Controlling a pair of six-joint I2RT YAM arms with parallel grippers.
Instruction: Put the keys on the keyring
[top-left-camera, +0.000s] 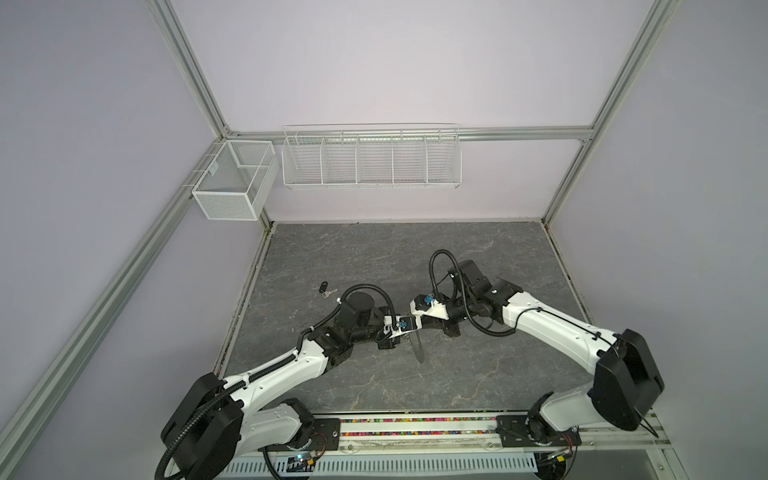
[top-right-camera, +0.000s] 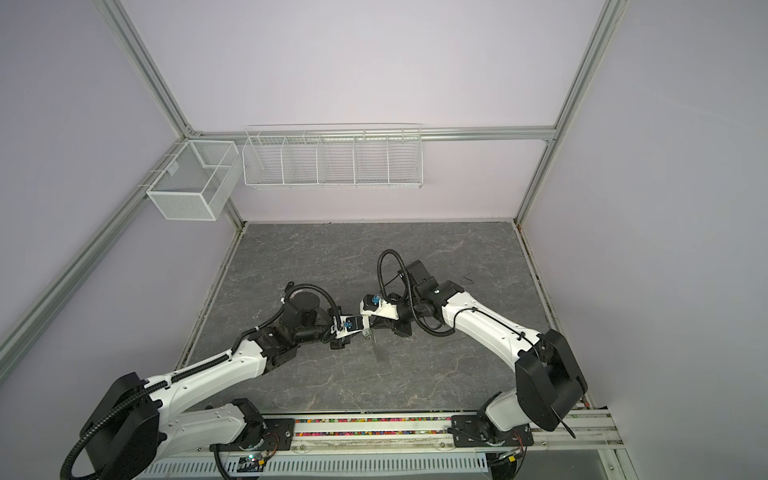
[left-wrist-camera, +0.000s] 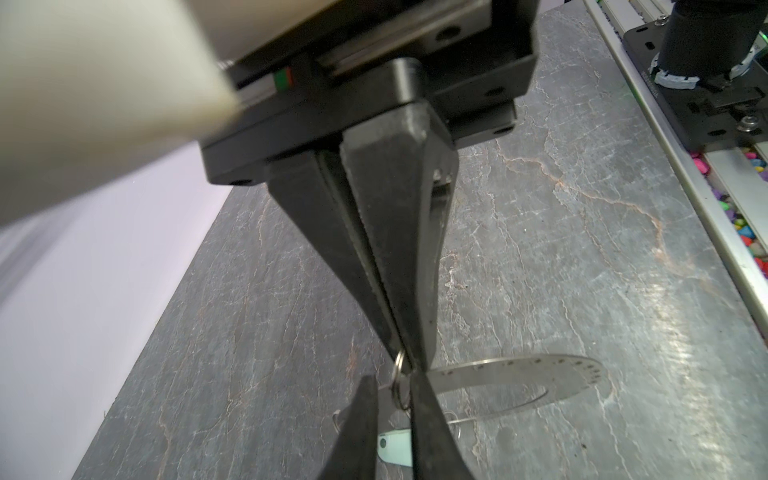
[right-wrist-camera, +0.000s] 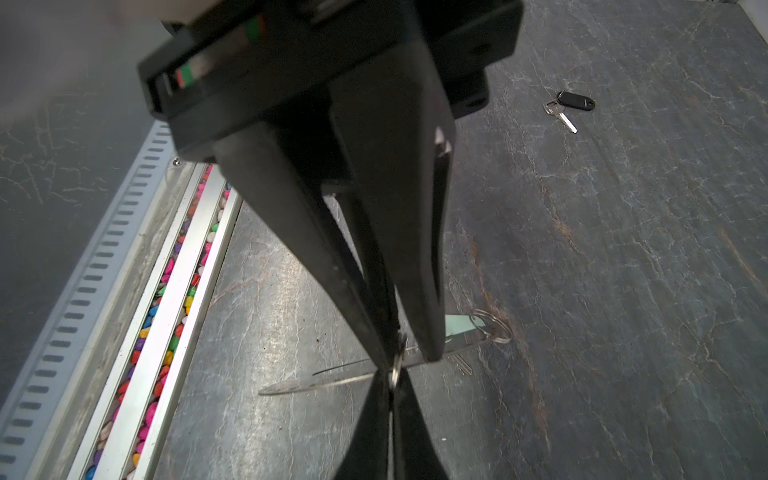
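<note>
Nearest the front edge, a rail strewn with coloured pebbles runs between the two arm bases. Just beyond it, over the middle of the grey stone-patterned table, the two grippers meet tip to tip.

The right gripper is closed tight and pinches a small wire loop at the rim of the keyring. The left gripper comes at the same loop from the opposite side. Its jaws stand a little apart with the loop between them, and a sliver of gap shows on one side, so it has no visible grip.

In both top views the keyring shows as a narrow grey sliver, reaching from the fingertips toward the front. Whether its lower rim touches the table cannot be told. The mint-headed key sits just beside the left gripper's fingertips, close against the keyring.

Farther back, the black-headed key lies flat on the table, well apart from both grippers. In a top view this black-headed key is just beyond the left arm's wrist.
</note>
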